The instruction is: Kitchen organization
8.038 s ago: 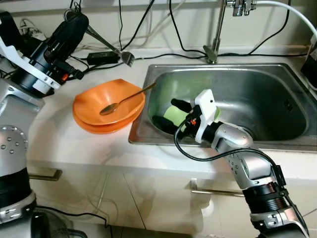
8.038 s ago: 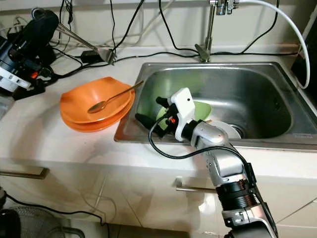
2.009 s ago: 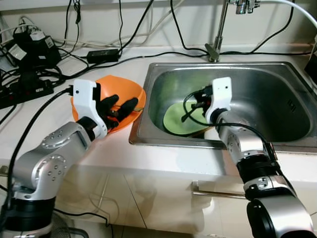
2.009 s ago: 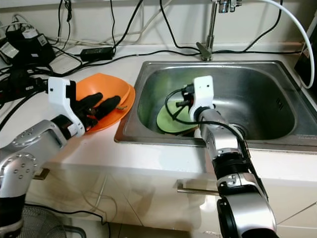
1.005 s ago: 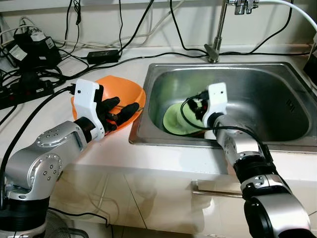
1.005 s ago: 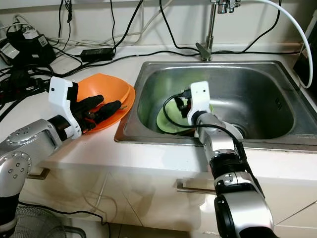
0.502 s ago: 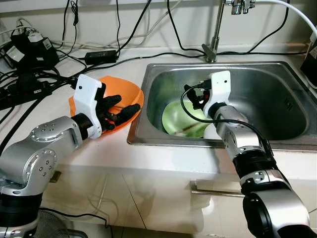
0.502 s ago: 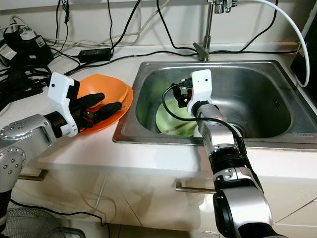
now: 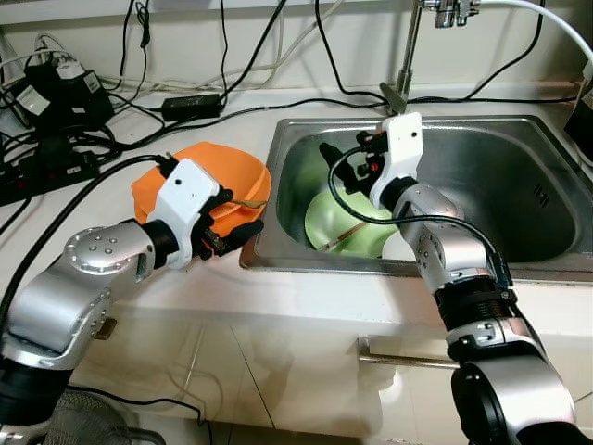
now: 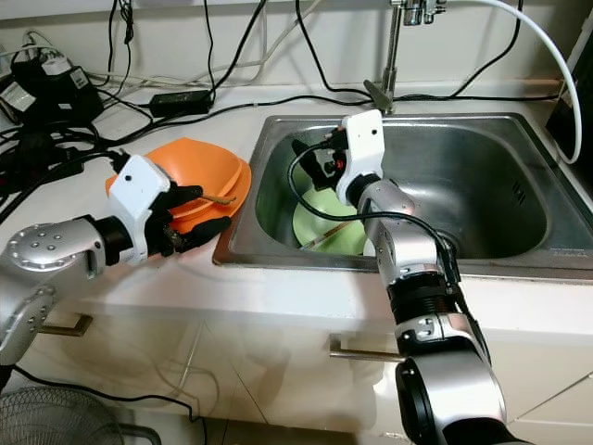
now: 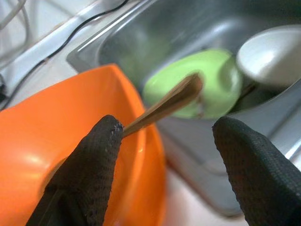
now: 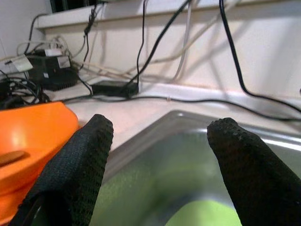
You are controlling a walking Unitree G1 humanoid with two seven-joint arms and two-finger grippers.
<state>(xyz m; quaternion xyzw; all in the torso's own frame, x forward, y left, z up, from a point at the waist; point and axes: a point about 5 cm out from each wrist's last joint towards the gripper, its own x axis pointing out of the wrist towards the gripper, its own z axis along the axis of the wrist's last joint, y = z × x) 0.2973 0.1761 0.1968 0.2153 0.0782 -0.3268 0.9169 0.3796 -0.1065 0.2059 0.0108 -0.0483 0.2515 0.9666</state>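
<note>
1. Centrally, white counter [image 9: 111, 269] carries a rectangular stainless-steel sink [image 9: 519, 199]; tap [image 9: 404, 56] and black cables [image 9: 185, 102] along the back wall.
2. Stacked orange plastic bowls [image 9: 236, 176] sit on the counter just beside the sink's left rim; a thin gold-coloured spoon handle [image 11: 164, 103] sticks out of them toward the sink.
3. Round light-green plate [image 9: 347, 222] lies in the sink's left half, a white bowl [image 11: 273, 54] next to it, a brown stick-like utensil [image 9: 345, 238] across the plate.
4. Left gripper [image 11: 167, 141] at the orange bowls' near edge, jaws spread, one finger [image 11: 96, 160] touching the spoon handle.
5. Right gripper [image 12: 162, 150] raised above the green plate, jaws spread, empty.
</note>
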